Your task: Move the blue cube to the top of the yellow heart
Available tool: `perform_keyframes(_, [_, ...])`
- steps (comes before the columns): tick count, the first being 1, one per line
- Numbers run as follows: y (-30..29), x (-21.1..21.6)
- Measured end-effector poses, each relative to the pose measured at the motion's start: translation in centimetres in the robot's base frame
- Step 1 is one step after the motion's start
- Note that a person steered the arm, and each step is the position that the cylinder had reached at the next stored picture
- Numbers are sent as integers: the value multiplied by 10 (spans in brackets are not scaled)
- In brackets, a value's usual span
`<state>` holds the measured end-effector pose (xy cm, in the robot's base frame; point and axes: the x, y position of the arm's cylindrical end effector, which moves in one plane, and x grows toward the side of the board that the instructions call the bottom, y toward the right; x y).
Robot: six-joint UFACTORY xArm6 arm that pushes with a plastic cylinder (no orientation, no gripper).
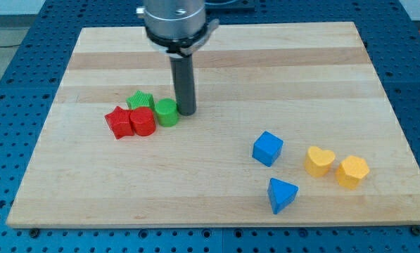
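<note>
The blue cube (pixel 267 148) lies right of the board's middle. The yellow heart (pixel 319 160) lies to its right and slightly lower, a short gap apart. My tip (pixel 186 112) rests on the board left of centre, touching or almost touching the right side of a green cylinder (pixel 167 112). The tip is well to the upper left of the blue cube.
A yellow hexagonal block (pixel 352 171) sits just right of the heart. A blue triangular block (pixel 281 195) lies below the cube. A green star (pixel 140 100), a red star-like block (pixel 117 121) and a red cylinder (pixel 143 121) cluster left of the tip. The wooden board (pixel 266 63) ends at blue perforated table.
</note>
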<state>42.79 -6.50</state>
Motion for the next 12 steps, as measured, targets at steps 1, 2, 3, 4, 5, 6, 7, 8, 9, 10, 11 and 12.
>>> perform_keyframes(1, [-7,0])
perform_keyframes(2, [-8,0])
perform_keyframes(3, [3,0])
perform_keyframes(4, [52,0])
perform_keyframes(5, [86,18])
perform_keyframes(6, [86,42])
perform_keyframes(7, [87,65])
perform_keyframes(8, [95,90])
perform_keyframes(9, [117,101])
perform_keyframes(10, [145,101])
perform_keyframes(11, [168,101])
perform_keyframes(12, [139,88])
